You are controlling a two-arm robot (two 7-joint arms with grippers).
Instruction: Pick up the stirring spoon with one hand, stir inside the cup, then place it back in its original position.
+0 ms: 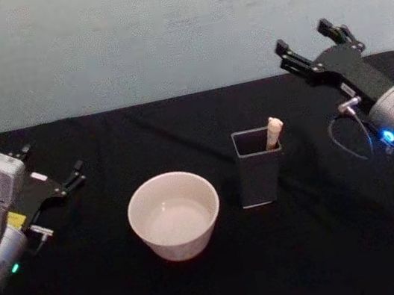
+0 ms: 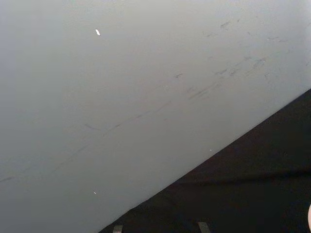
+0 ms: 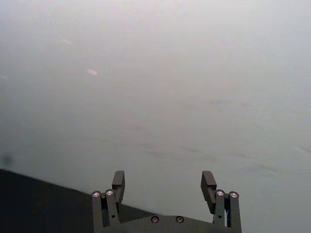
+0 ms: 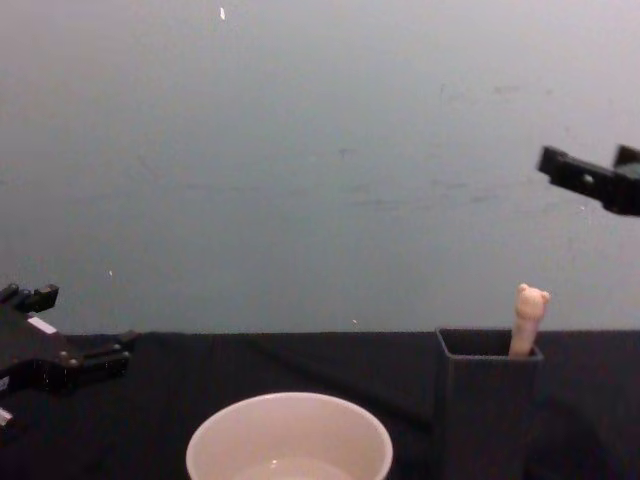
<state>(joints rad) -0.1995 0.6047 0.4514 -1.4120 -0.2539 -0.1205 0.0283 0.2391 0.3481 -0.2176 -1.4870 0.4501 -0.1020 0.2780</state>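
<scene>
From the head view, the spoon [image 1: 275, 133] stood in the dark holder [image 1: 259, 167], just right of the cup [image 1: 175, 215]. The right gripper [image 1: 306, 44] hung raised at far right, the left gripper [image 1: 55, 167] low at far left, jaws apart. The right wrist view showed open, empty fingers [image 3: 118, 183]. The chest view showed the spoon's bear knob above the holder's rim. Picking up hadn't begun; next, a gripper must descend onto the handle.
</scene>
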